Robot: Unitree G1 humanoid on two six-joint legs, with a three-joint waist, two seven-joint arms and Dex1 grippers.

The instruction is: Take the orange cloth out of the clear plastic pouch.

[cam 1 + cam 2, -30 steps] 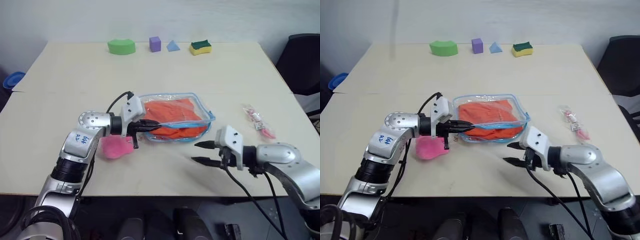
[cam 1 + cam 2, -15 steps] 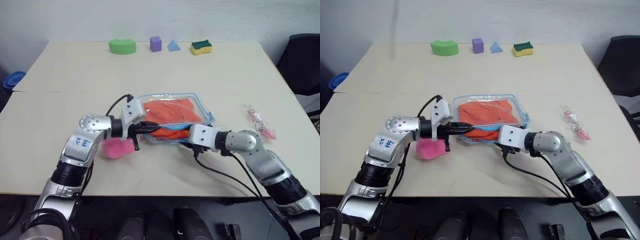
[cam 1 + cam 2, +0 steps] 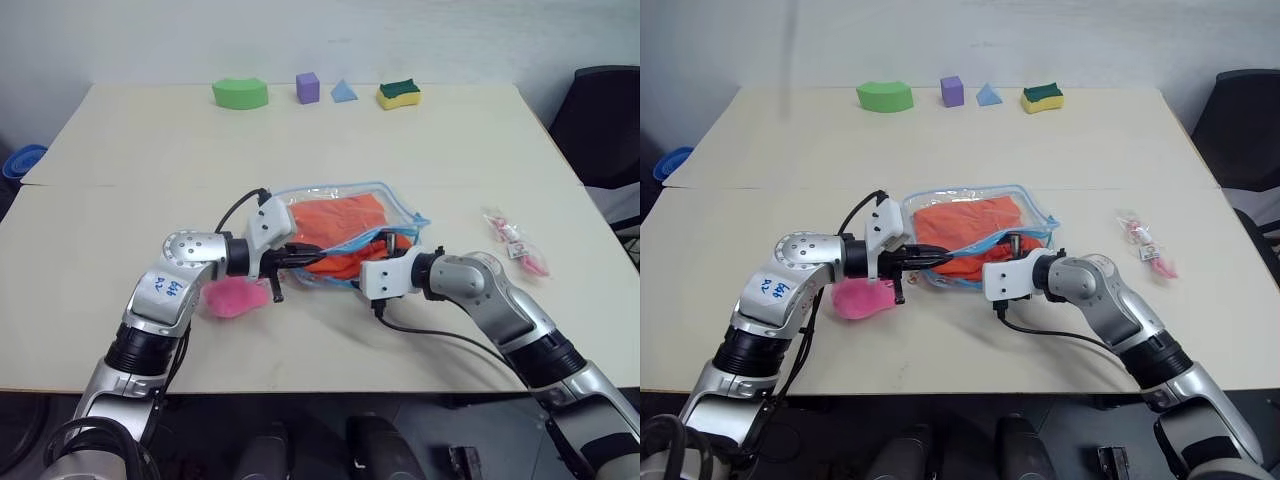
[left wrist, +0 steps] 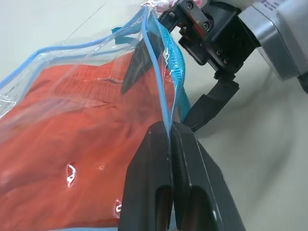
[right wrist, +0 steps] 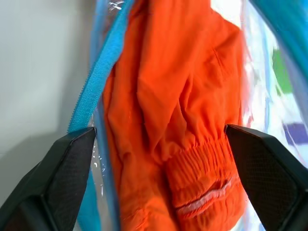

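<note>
The orange cloth [image 3: 345, 230] lay inside the clear plastic pouch [image 3: 395, 203] at the frame's centre on the desk [image 3: 150, 170]. The left tool [image 4: 169, 132] pinched the pouch's blue zipper edge; the right tool [image 5: 159, 139] gaped wide at the opening.

Left tool [image 4: 169, 139] pinched closed, right tool [image 5: 159, 144] spread wide, arms converging

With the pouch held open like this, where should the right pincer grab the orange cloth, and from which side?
Grip the bunched, elastic-looking hem of the orange cloth nearest the mouth of the clear plastic pouch. Come in through the open zipper side, where the left pincer pinches the blue trim. The right pincer already straddles that fold, wide open; the raised gather probably gives more purchase than the flat fabric.
</note>
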